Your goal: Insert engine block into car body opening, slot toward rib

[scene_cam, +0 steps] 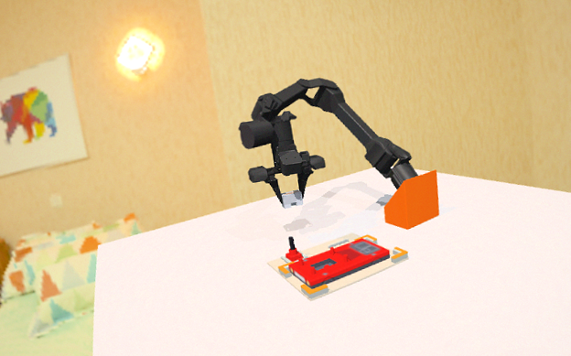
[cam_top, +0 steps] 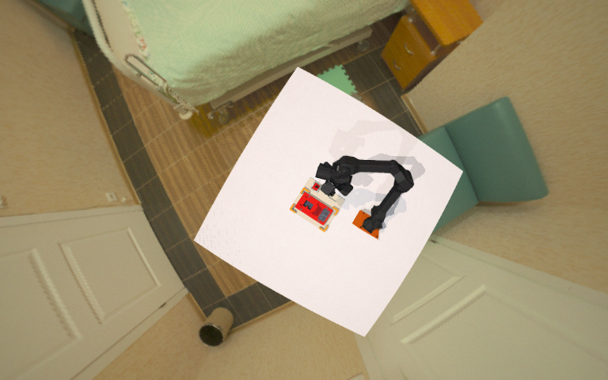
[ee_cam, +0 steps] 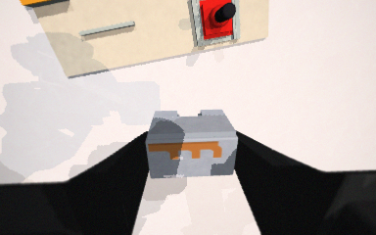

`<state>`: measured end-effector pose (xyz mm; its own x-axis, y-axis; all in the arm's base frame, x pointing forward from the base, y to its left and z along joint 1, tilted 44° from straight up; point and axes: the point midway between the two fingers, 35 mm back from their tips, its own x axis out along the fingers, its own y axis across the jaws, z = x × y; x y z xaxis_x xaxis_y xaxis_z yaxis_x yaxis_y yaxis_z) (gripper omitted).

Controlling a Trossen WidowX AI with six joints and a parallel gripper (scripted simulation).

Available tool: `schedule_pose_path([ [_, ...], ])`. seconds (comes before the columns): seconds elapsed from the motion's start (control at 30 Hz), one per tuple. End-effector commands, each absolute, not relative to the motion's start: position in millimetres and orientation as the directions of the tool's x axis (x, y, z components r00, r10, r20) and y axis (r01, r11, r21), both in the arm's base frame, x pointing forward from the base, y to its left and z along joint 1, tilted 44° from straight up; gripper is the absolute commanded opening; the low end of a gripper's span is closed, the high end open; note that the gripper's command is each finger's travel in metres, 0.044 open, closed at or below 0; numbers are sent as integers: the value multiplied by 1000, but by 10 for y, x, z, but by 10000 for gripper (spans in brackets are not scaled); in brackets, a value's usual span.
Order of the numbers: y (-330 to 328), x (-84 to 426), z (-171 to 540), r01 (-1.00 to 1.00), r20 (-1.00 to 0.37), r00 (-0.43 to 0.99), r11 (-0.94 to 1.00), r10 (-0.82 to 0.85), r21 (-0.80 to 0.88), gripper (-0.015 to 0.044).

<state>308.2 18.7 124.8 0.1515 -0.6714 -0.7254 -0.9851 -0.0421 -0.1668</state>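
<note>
Exterior view: the gripper is gripping the grey engine block between its two fingers, and is holding it above the table, beyond the far side of the red car body. The car body is lying on a cream board, its dark opening showing toward the left end. A red piece with a black peg is standing at the board's far left. The orange base is sitting to the right.
</note>
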Motion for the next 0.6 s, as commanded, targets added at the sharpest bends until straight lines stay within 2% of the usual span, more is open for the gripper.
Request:
schedule_pose_path([
  [0.0, 182, 3083, 1243, -987, -724, 153, -141, -672, -77, 0],
  [0.57, 167, 3086, 1225, -794, -724, 153, -520, -672, 315, 0],
])
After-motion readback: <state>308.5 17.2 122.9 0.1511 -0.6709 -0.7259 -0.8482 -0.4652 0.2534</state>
